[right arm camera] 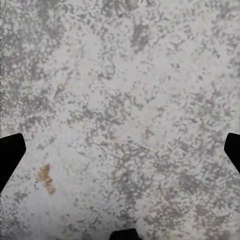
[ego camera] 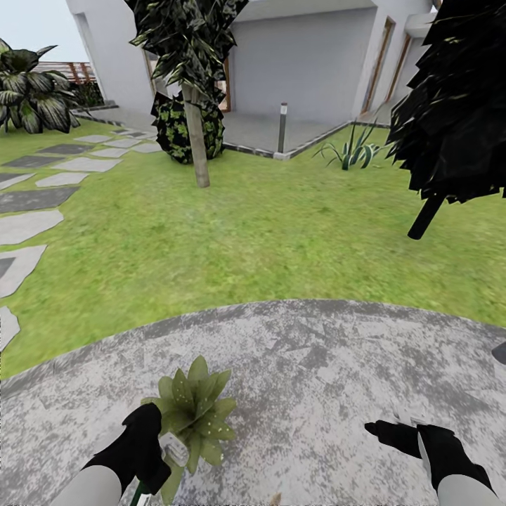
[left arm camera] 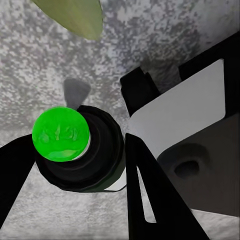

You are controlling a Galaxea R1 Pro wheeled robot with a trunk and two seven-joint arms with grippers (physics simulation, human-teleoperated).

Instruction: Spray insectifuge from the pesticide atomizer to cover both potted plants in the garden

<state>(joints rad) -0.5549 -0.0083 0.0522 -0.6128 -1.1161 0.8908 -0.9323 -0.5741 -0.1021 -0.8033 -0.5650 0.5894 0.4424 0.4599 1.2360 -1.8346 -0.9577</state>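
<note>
One potted plant (ego camera: 195,411), a low rosette of broad pointed green leaves, stands on the round grey patio (ego camera: 316,365); its pot is hidden by the leaves. My left gripper (ego camera: 163,450) is right beside it, shut on the pesticide atomizer (ego camera: 173,451). In the left wrist view the atomizer (left arm camera: 180,115) shows a white body and a dark round part with a bright green spot, held between the black fingers (left arm camera: 150,200), with a leaf (left arm camera: 75,15) just beyond. My right gripper (ego camera: 400,429) hovers open over bare paving (right arm camera: 120,100). The second potted plant is out of view.
Lawn (ego camera: 267,232) stretches beyond the patio, with grey stepping stones (ego camera: 28,225) on the left. A palm trunk (ego camera: 197,133), a dark tree (ego camera: 450,105), a spiky striped plant (ego camera: 351,151) and a bollard (ego camera: 282,126) stand before the house. A dark object (ego camera: 500,351) touches the patio's right edge.
</note>
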